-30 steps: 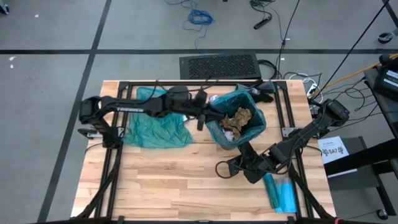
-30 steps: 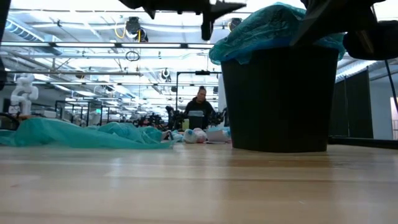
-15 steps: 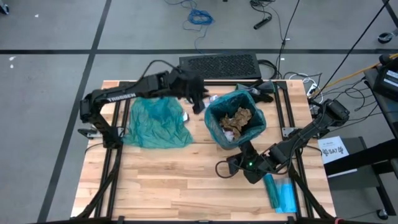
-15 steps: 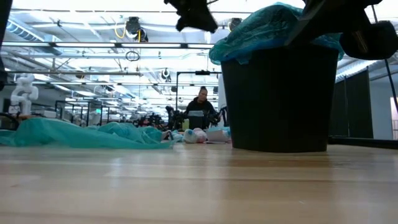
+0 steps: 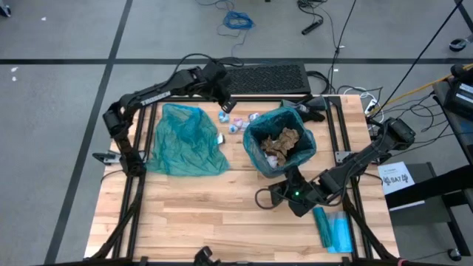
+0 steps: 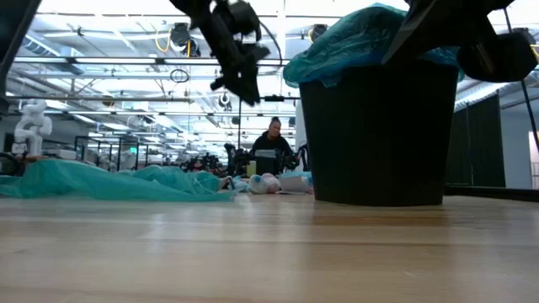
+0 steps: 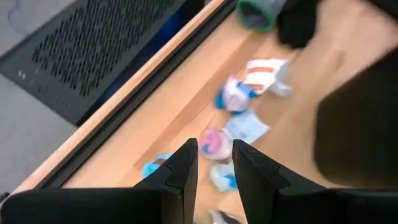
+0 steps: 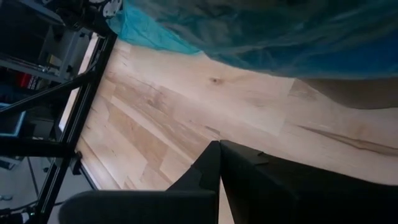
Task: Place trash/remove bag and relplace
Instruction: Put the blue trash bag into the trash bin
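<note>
Teal liner's folded over the rim of the black bin, and from above you can see brown and white trash piled inside. Left gripper hangs over the table's far edge, with a few loose wads on the wood just below it, between it and the bin. A spare teal bag lies flat on the table, off to one side of it. Right gripper hangs well above the table by the bin's near side, fingers pressed together.

Low view: left gripper floats well above the table.

Left wrist: fingers slightly apart, nothing between them, pink and blue wads straight ahead, a bit blurry.

Right wrist: closed fingers over bare wood, teal plastic ahead.
</note>
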Robot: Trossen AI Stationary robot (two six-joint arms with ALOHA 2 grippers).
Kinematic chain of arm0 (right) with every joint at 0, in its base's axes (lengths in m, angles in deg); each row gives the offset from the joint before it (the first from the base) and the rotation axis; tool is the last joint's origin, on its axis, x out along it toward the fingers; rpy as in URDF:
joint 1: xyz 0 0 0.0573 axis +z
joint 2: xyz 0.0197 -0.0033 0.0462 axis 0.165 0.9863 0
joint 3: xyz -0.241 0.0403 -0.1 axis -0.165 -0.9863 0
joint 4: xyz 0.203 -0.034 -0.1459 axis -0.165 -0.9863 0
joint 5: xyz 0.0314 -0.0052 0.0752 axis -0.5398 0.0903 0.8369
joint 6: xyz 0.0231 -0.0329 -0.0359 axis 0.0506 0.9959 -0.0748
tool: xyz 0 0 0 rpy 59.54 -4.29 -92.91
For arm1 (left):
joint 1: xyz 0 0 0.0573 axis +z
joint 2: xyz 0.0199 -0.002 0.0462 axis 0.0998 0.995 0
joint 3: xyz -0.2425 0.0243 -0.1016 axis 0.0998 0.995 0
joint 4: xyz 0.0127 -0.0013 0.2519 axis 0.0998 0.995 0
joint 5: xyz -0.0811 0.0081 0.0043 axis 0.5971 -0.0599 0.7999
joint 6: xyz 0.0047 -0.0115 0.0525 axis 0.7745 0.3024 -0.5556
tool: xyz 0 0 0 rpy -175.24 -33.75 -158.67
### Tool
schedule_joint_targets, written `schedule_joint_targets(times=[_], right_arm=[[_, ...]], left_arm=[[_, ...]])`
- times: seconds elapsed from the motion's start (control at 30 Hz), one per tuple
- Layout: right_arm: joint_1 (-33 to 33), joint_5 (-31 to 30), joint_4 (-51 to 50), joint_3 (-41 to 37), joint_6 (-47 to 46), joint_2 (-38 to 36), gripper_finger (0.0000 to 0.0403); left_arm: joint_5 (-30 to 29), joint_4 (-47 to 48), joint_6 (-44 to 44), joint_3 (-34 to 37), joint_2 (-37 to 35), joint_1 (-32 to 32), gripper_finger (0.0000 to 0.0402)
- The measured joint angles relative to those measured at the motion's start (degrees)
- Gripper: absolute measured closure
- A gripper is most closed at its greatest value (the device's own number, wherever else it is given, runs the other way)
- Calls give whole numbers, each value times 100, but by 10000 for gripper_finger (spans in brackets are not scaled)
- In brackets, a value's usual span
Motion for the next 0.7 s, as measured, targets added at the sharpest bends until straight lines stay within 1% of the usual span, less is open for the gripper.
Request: schedule_joint_targets(times=[0.13, 0.33, 0.53, 0.7], right_arm=[[-88, 5, 5, 0, 0, 0, 403], [-147, 16, 155, 0, -2, 0, 403], [-150, 27, 190, 0, -123, 0, 403], [-150, 25, 192, -2, -131, 0, 403]], left_arm=[[-9, -4, 33, 1, 476, 123, 295], [-34, 250, 343, 7, 1191, 316, 292], [58, 553, 457, 7, 1633, 472, 292], [151, 528, 492, 7, 1865, 515, 292]])
